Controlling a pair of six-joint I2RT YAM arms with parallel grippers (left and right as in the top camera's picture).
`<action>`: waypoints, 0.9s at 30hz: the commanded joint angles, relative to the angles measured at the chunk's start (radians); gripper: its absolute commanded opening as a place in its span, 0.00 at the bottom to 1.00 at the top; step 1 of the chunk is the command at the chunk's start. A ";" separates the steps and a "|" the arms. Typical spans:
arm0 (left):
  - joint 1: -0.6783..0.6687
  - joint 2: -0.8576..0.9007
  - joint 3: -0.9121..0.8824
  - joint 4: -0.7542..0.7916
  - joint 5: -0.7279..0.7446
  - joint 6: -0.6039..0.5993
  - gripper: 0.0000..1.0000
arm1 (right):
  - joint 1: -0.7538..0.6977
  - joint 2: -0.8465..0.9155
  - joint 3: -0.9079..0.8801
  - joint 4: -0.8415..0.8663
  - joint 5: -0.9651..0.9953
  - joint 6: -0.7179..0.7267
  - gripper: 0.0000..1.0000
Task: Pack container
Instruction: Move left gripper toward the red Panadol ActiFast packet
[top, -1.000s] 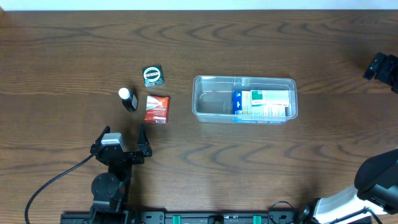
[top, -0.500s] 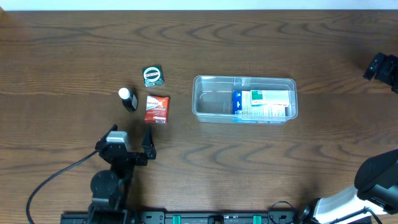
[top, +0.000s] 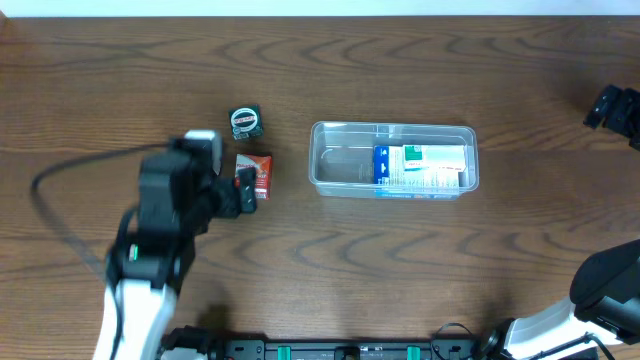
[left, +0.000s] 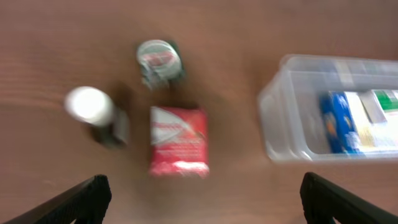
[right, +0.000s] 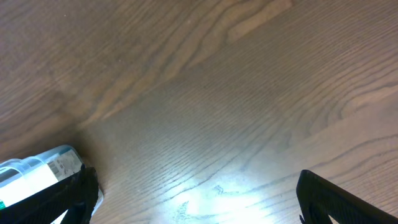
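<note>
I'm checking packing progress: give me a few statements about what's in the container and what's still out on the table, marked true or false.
1. The red packet, green packet and bottle are on the table, outside the container. True.
2. The container is empty. False: it holds a blue-and-white box.
3. The left gripper is shut on the bottle. False: it is open, holding nothing.
4. The right gripper is open. True.

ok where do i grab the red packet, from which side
Come straight down from above and pinch the red packet across its two long edges. It lies flat on the table, and the bottle beside it leaves a gap.
</note>
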 joint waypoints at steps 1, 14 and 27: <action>0.001 0.138 0.120 -0.055 0.222 -0.013 0.98 | -0.004 -0.016 0.013 0.000 -0.003 0.012 0.99; -0.008 0.311 0.161 -0.032 0.343 -0.011 0.98 | -0.004 -0.016 0.013 0.000 -0.003 0.013 0.99; -0.019 0.311 0.161 -0.071 0.143 0.002 0.98 | -0.003 -0.016 0.013 0.000 -0.003 0.012 0.99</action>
